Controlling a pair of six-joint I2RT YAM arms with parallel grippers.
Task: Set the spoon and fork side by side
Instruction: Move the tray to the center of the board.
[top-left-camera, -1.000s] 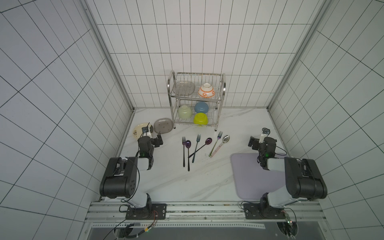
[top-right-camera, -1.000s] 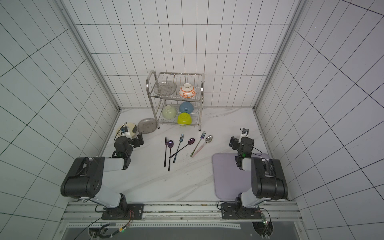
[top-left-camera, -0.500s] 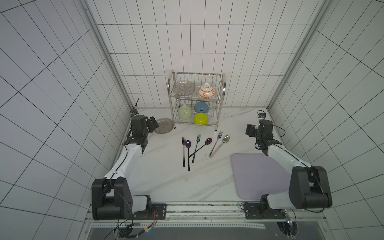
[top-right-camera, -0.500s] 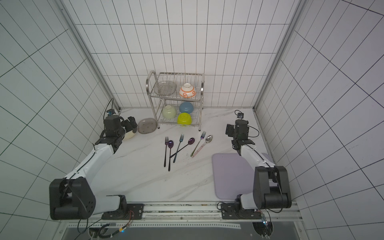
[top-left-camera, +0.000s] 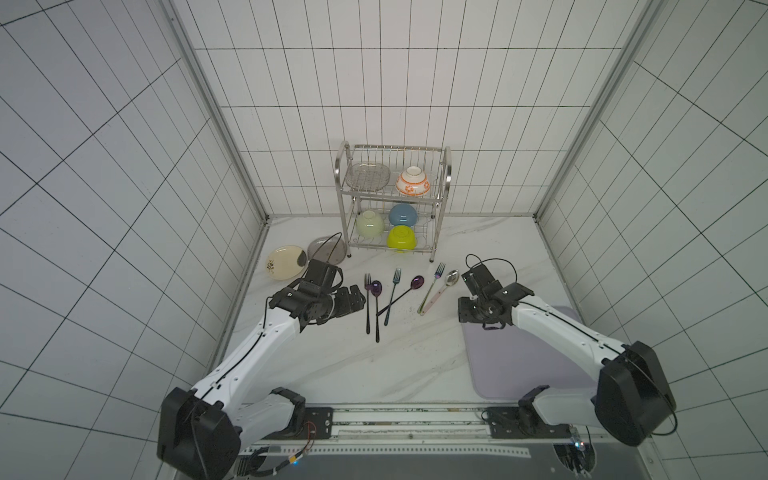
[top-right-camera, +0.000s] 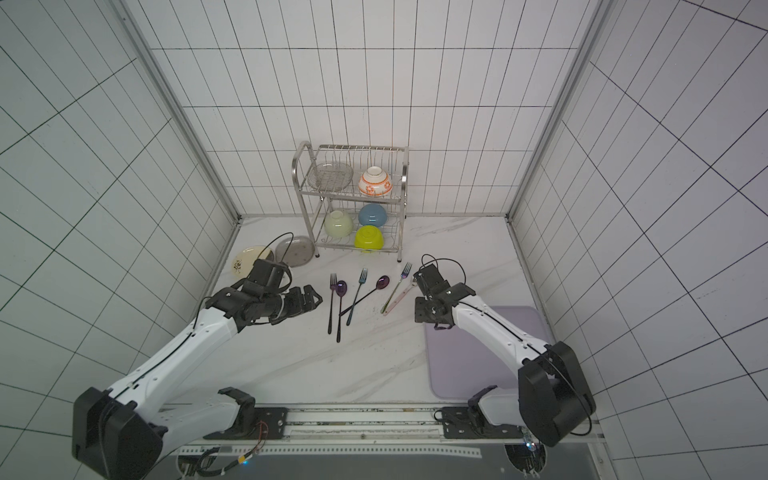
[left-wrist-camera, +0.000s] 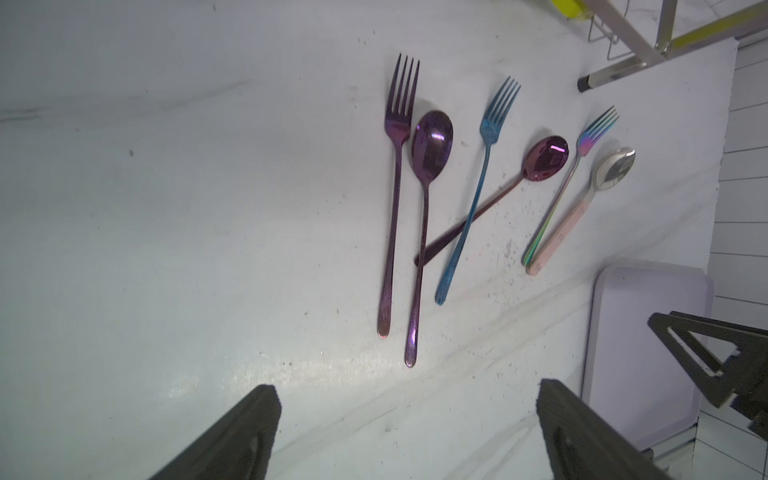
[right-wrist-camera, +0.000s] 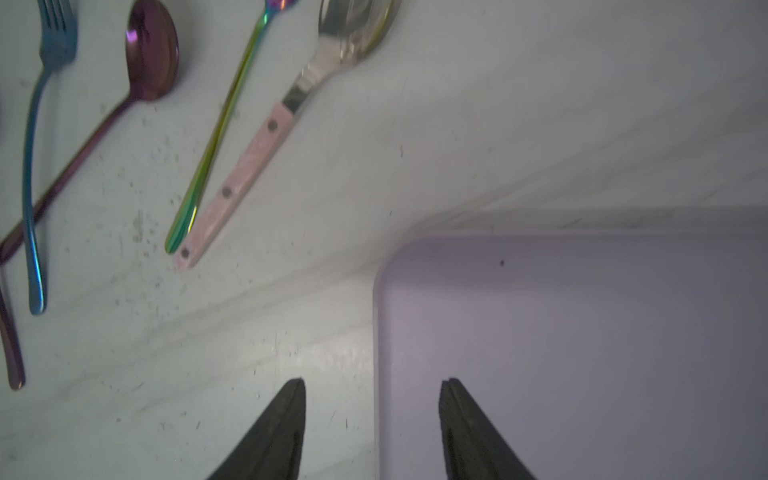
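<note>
- Left gripper (left-wrist-camera: 407, 386): jaws wide, empty; purple fork (left-wrist-camera: 395, 187) and purple spoon (left-wrist-camera: 428, 166) ahead, side by side.
- Right gripper (right-wrist-camera: 372, 380): jaws partly apart, empty; lilac mat (right-wrist-camera: 582, 353) edge beneath.

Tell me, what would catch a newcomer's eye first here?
Probably the row of shiny purple, blue and rainbow forks and spoons lying in the middle of the white marble table. Behind them stands a steel two-tier dish rack holding coloured bowls, and two white-and-black robot arms, left and right, reach in from either side.
</note>
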